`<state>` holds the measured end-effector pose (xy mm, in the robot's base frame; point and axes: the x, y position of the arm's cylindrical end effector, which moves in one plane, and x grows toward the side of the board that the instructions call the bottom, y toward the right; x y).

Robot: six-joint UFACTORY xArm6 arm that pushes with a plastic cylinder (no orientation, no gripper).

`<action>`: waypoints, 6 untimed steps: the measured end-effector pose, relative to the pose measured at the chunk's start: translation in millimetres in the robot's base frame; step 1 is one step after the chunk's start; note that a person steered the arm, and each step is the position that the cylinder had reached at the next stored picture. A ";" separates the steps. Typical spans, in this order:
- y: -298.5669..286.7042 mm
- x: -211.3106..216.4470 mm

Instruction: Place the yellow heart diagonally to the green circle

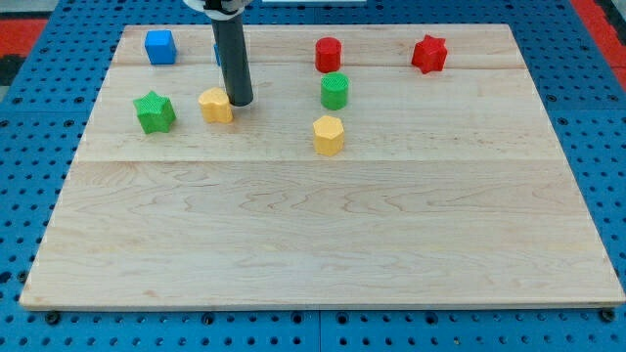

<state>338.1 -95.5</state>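
The yellow heart point(215, 105) lies on the wooden board at the upper left. My tip point(240, 102) stands right against the heart's right side, touching or nearly touching it. The green circle point(335, 91) sits to the right of my tip, in the upper middle of the board. The dark rod rises from my tip to the view's top edge.
A yellow hexagon point(329, 135) lies just below the green circle. A green star point(155, 111) sits left of the heart. A blue cube point(159, 46) is at the top left; another blue block is mostly hidden behind the rod. A red circle point(328, 54) and a red star point(428, 54) lie along the top.
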 end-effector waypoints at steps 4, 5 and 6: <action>-4.5 38.6; 8.8 18.6; -10.5 -29.5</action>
